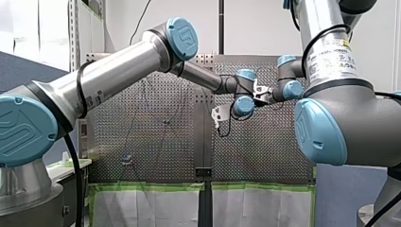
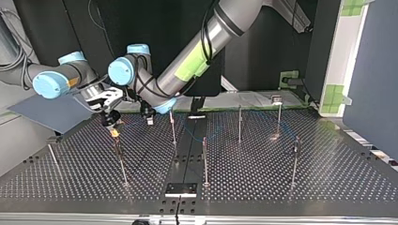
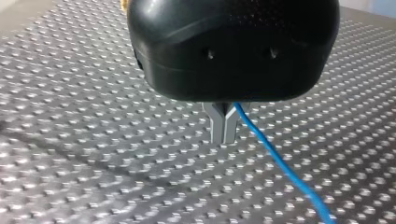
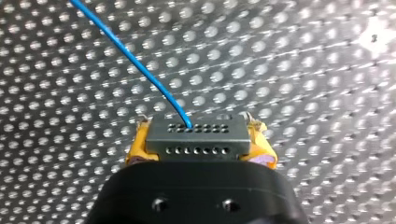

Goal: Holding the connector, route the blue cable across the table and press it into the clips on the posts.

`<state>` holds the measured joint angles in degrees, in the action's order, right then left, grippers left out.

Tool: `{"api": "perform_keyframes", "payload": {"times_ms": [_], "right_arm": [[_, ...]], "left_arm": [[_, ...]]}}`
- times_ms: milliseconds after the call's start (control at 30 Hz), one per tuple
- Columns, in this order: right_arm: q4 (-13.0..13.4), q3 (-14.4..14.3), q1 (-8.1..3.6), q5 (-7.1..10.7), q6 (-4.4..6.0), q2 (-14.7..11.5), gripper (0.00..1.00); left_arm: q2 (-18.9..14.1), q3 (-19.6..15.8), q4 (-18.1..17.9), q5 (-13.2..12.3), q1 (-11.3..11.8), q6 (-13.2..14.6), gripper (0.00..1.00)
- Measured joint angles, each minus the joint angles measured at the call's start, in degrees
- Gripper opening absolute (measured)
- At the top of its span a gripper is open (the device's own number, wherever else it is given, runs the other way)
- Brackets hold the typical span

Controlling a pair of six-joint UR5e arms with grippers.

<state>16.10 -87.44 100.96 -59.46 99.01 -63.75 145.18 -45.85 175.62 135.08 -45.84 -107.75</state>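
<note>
Our right gripper (image 4: 201,143) pinches the connector (image 4: 196,136) between its yellow pads (image 4: 138,149), one pad on each short end of the grey block. The cable (image 4: 135,61) leaves the upper row of holes in the connector's face and runs away from the gripper, above the perforated table (image 2: 281,178).

Our left gripper (image 3: 225,128) has its metal fingers (image 3: 218,126) pressed together, tips pointing down at the table. The cable comes out at the root of these fingers and slopes off past them, free of the surface. We take the fingers to be closed on it, though the black body hides the exact spot of the grip.

In the top view both grippers hang close together, low over the far part of the table at the view's left. Our right one is further left, its yellow tip near the top of a thin post (image 2: 120,161). Our left one is just beside another post (image 2: 172,127). More posts stand across the table, well apart from the grippers. A faint blue line of cable shows near the middle ones, too thin to follow.
</note>
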Motion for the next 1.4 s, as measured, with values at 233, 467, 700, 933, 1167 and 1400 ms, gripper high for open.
{"api": "perform_keyframes", "payload": {"times_ms": [233, 467, 700, 933, 1167, 1400], "right_arm": [[-0.01, 0.09, -0.02, 0.04, 0.34, -1.93, 0.0], [0.08, 0.21, -0.01, 0.04, 0.97, -4.65, 0.0], [0.1, 0.46, -0.02, 0.04, 1.3, -6.68, 0.0], [0.14, 0.8, -0.03, 0.09, 1.7, -7.85, 0.0], [0.03, 1.96, -0.12, 0.28, 2.01, -8.0, 0.0], [-0.12, 3.03, -0.12, 0.3, 2.08, -8.14, 0.0]], "left_arm": [[-2.68, 0.0, 0.24, 0.42, 0.19, 0.54, 0.0], [-3.54, 0.0, 0.67, 0.71, -0.1, 0.75, 0.0], [-5.33, 0.0, 0.57, 0.83, -0.5, 1.79, 0.0], [-6.54, 0.0, 0.55, 0.96, -0.82, 2.18, 0.0], [-7.88, 0.0, 0.63, 2.88, -1.24, 2.27, 0.0], [-8.46, 0.0, 0.11, 4.29, -1.17, 3.09, 0.0]]}}
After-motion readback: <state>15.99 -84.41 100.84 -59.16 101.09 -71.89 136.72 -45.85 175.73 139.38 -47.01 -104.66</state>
